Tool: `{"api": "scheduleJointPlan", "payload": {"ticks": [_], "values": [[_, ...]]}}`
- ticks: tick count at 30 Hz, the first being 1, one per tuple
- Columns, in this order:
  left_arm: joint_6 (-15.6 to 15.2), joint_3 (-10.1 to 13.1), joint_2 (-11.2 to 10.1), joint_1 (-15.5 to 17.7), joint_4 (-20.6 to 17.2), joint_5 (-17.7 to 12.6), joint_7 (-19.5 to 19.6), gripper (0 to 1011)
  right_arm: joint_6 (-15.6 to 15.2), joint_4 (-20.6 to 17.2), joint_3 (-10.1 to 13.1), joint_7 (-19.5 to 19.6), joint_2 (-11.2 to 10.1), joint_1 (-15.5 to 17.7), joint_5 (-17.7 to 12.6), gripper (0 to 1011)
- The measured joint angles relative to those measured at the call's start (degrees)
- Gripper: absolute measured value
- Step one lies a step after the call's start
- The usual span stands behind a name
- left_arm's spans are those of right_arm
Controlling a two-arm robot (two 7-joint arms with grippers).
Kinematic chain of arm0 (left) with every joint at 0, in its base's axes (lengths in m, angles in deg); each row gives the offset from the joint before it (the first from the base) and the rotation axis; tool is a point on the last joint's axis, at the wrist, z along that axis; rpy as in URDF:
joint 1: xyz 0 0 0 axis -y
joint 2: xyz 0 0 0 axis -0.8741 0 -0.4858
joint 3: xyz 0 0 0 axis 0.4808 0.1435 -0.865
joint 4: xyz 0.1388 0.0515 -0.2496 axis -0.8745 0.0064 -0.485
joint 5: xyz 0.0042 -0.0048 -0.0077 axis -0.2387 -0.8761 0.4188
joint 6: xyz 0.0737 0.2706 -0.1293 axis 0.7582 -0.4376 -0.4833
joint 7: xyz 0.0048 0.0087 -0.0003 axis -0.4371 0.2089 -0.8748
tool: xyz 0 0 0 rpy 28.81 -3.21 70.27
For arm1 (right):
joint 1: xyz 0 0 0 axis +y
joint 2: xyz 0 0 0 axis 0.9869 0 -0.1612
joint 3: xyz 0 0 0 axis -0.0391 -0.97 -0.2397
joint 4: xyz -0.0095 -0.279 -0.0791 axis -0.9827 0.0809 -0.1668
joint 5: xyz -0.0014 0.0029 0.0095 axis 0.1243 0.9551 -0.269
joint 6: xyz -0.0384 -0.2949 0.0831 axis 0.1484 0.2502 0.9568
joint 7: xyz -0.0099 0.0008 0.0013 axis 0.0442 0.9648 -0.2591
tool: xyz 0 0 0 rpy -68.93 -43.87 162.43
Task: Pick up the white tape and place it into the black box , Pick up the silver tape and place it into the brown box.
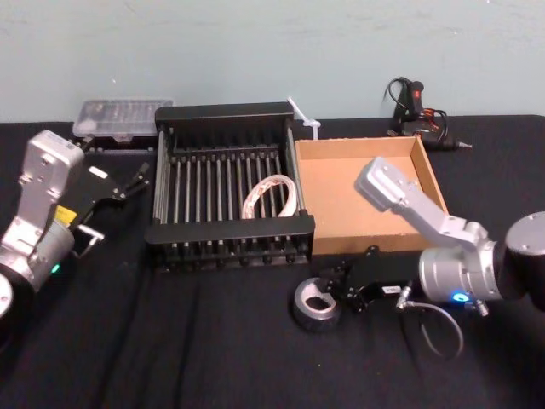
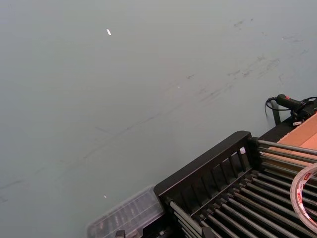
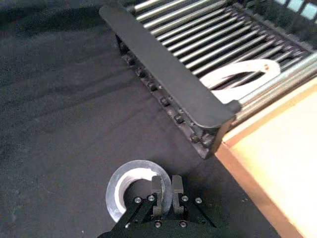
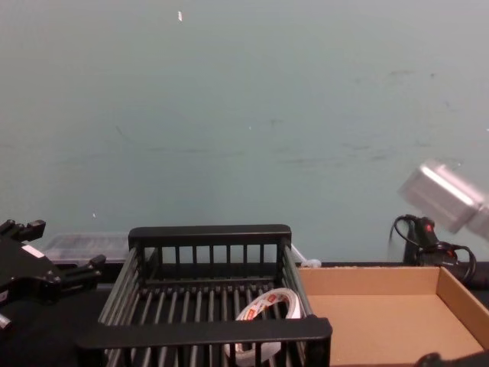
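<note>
The white tape point(image 1: 271, 197) lies on the slatted floor of the black box point(image 1: 228, 232), toward its right side; it also appears in the chest view point(image 4: 263, 310) and the right wrist view point(image 3: 237, 79). The brown box point(image 1: 430, 166) stands just right of the black box, with nothing in it. In front of the gap between the boxes, the silver tape point(image 1: 313, 305) is being lifted off the black cloth. My right gripper point(image 3: 167, 187) is shut on the wall of the silver tape point(image 3: 126, 183). My left gripper point(image 1: 123, 198) hangs open and holds nothing, left of the black box.
A clear plastic case point(image 1: 117, 119) lies behind the black box at the back left. A black tool with cables point(image 1: 417, 109) sits at the back right, behind the brown box. The black cloth point(image 1: 170, 341) covers the table in front.
</note>
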Motion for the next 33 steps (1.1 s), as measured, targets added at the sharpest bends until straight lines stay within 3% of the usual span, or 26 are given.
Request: {"api": "scheduleJointPlan", "payload": {"ticks": [7,14,22,33], "values": [[0.00,0.00,0.00,0.00,0.00,0.00,0.00,1001,0.94,-2.92,3.29,2.73,-2.16,1.79,-2.29,131],[0.00,0.00,0.00,0.00,0.00,0.00,0.00,1001,1.78,-3.64,6.28,6.25,-2.43,2.43,-3.30,132],[0.00,0.00,0.00,0.00,0.00,0.00,0.00,1001,0.73,-1.99,9.74,12.52,0.03,2.01,-3.17,131],[0.00,0.00,0.00,0.00,0.00,0.00,0.00,1001,-1.73,2.35,12.16,17.17,4.23,0.35,-1.49,132]]}}
